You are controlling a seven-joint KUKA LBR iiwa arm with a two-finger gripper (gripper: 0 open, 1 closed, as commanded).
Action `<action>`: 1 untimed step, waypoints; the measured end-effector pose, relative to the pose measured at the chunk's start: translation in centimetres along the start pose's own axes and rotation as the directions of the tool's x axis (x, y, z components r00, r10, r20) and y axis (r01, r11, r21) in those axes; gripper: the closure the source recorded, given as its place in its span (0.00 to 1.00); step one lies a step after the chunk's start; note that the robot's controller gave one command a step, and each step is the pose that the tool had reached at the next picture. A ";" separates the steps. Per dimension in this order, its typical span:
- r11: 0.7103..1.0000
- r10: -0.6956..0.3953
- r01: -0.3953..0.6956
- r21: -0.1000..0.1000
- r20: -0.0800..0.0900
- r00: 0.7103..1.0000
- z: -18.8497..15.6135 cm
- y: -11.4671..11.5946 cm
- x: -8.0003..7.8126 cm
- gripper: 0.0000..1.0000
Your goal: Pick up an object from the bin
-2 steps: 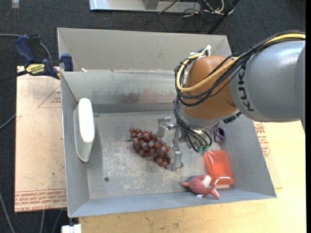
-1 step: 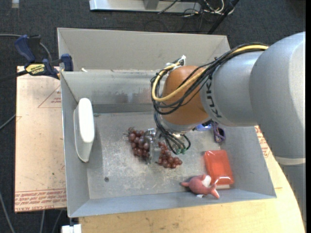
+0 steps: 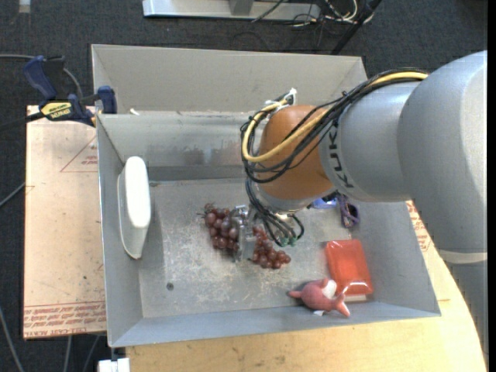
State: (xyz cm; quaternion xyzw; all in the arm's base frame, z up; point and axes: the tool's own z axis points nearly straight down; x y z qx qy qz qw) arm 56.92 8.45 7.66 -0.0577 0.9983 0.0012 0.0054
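The gripper (image 3: 248, 237) is down at the middle of the bin (image 3: 186, 281), its tip set into a bunch of dark red grapes (image 3: 221, 228) that lies on the floor there. Part of the bunch spreads toward 10 o'clock of the tip and part toward 4 o'clock. The tip touches the grapes, but whether the gripper is open or closed on them cannot be told, since the orange cover (image 3: 291, 157) on the wrist and the looped cables (image 3: 260, 142) stand above it and hide much of it. A white oblong bar (image 3: 136, 204) lies along the bin's side at 9 o'clock, well apart from the grapes. A flat red block (image 3: 349, 266) lies at 4 o'clock. Touching its near edge, at 5 o'clock, is a small pink toy animal (image 3: 319, 297). A small purple thing (image 3: 349, 211) shows at 3 o'clock, just beside the arm; what it is cannot be told.
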 end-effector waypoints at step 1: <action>1.000 0.028 -0.028 0.000 0.002 1.000 -12.6 -1.6 -0.2 1.00</action>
